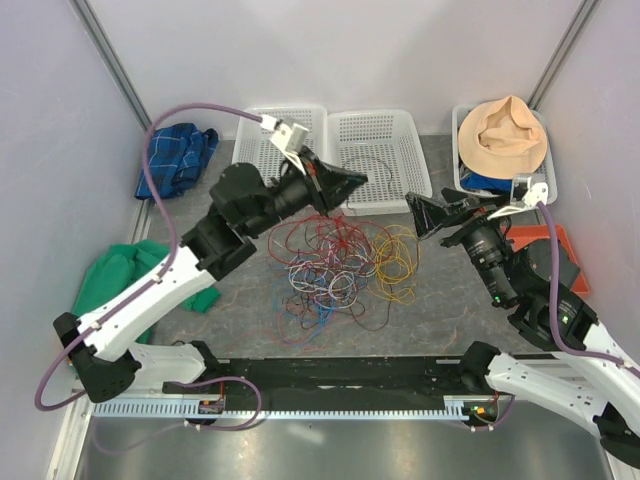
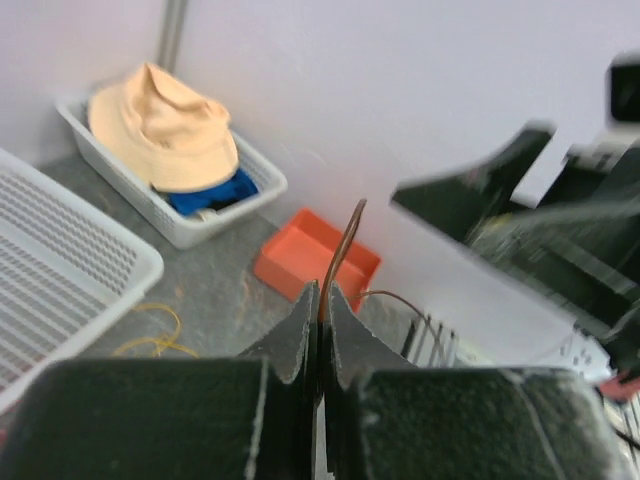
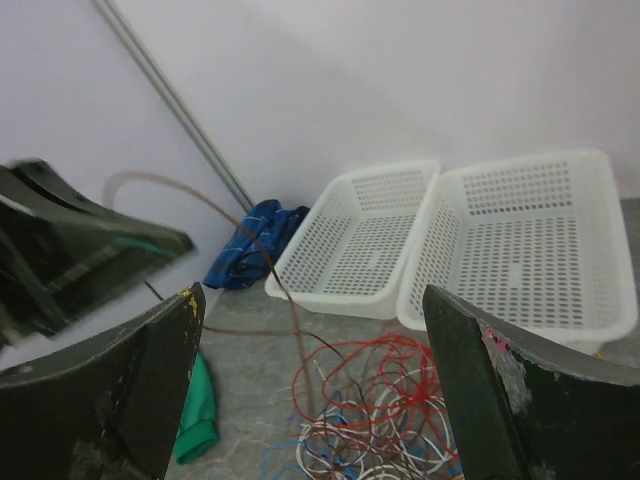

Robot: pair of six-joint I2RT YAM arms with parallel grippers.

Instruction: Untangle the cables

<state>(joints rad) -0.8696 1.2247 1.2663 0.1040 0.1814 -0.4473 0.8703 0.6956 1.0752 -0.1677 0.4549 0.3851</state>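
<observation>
Inside left end effector [image 2: 322,296], pinched cable [image 2: 346,240]

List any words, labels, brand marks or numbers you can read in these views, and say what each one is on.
No text can be read in any view.
Small coloured tags on the rail at the near edge: too small to read.
White basket, hat, orange tray: no print visible.
Left wrist view: partly blurred, and nothing in it looks like lettering.
</observation>
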